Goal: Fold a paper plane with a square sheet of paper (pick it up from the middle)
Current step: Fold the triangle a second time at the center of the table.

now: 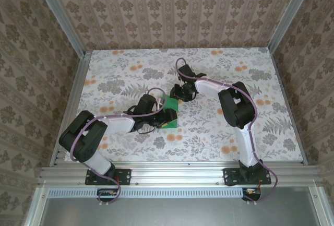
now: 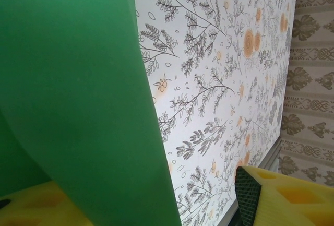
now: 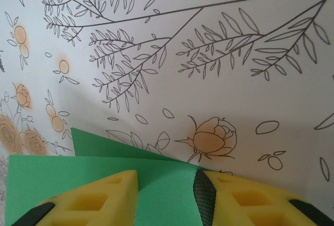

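The top external camera sits high behind the arm bases, looking down on the whole table (image 1: 130, 74), the square sheet of paper (image 1: 169, 105) near its middle. The left wrist camera, very close to that sheet (image 2: 78, 106), looks across the table beyond it. The right wrist camera looks steeply down over the sheet's edge (image 3: 104, 168) from close by, and all three views share the sheet

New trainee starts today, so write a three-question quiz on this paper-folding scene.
1. True or false: the left gripper and the right gripper are both at the green paper.
2. The fingers are: A yellow, B blue, C red.
3. Fill in: the table carries a ___ print.
Key: 1 true; 2 A; 3 floral.
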Available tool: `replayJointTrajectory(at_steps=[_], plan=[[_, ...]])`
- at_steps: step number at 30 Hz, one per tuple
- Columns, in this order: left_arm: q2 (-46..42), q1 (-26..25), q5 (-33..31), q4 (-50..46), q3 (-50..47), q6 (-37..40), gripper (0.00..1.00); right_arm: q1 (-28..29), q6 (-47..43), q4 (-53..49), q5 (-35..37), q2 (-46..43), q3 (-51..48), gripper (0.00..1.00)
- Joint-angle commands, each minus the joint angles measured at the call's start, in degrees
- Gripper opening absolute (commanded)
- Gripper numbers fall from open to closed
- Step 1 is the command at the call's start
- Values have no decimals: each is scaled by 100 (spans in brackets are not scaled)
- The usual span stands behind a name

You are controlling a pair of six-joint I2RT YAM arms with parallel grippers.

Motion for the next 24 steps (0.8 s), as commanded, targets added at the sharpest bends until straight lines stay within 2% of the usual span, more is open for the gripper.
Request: replayJointTrajectory(at_steps=[1,6,10,14,24], plan=[[46,-120,234,175,5,1,67,-40,59,-374,274,381,-304,39],[150,-245,217,84,114,-58,67,-39,64,-374,274,390,-297,39],[19,-198,-250,-201,32,-158,64,-39,55,-374,274,396,-285,39],[-265,45,-625,114,-368,-478,61,-41,55,-374,274,390,-288,40],[-458,351,-394,616,-632,-684,58,-46,55,-349,248,399,-290,39]])
